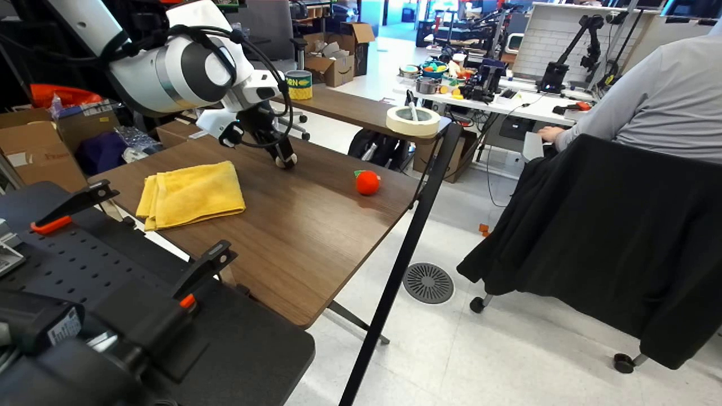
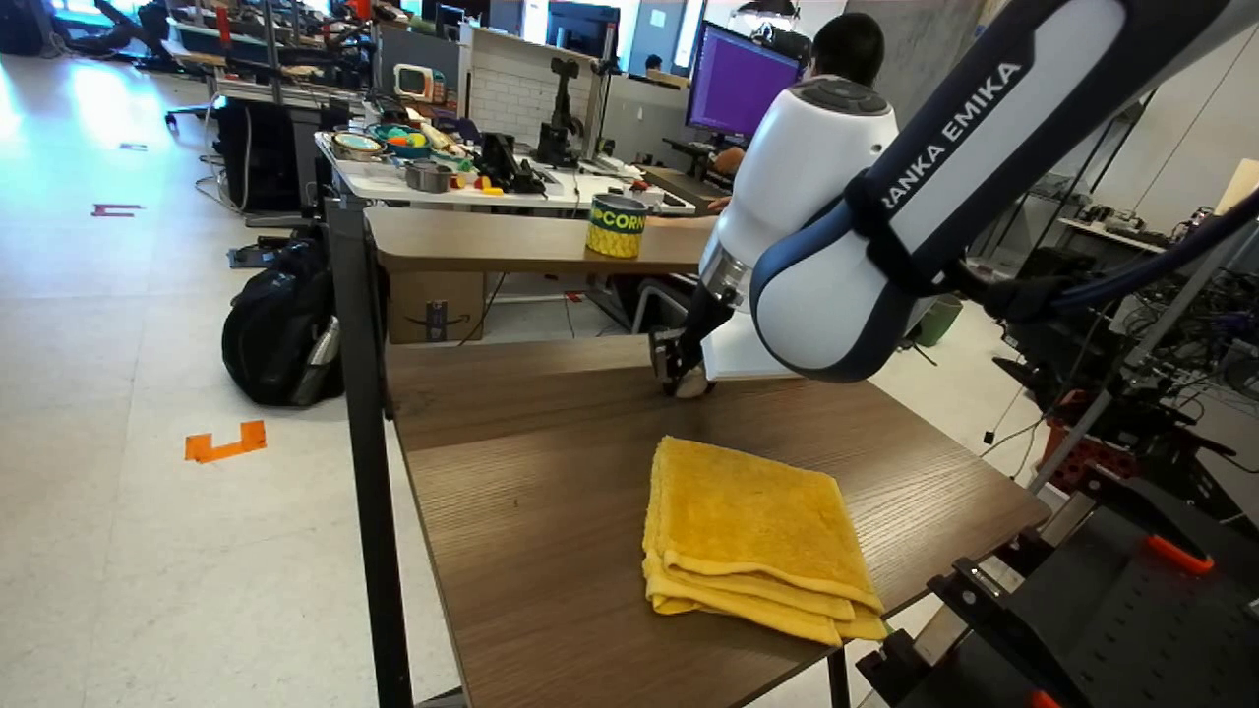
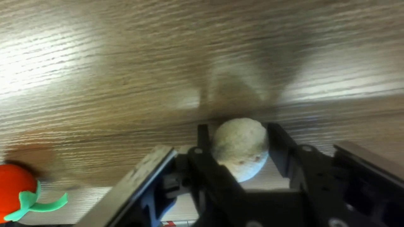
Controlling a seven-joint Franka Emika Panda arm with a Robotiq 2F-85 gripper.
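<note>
Two black fingers (image 3: 281,151) are drawn in on one ball (image 3: 241,146), which fills the gap between them and seems to touch both. The ball is off-white and roughly round, its uneven skin mottled grey with a few brown specks. It is low at the bench (image 1: 304,237), though I cannot tell whether it rests on the surface or hangs just above it. The bench is one brown top with fine, ridged wood grain and glossy patches of light.

Apart from the fingers sits one tomato (image 1: 367,183), smooth, round and orange-red, with flat green leaf strips curling out from it. Also on the bench, in both exterior views, lies one cloth (image 2: 752,521): yellow, fuzzy, folded into a thick pad with hemmed edges.

Beyond the bench runs one narrow brown shelf (image 1: 355,110) with three things: one can (image 2: 616,226), a cylinder with a green and yellow corn label; one tape roll (image 1: 414,128), a cream ring lying flat; and one marker (image 1: 413,110), standing inside the ring. Two clamps (image 1: 208,268), black with orange parts, sit along the dark platform (image 1: 256,338) beside the bench.
</note>
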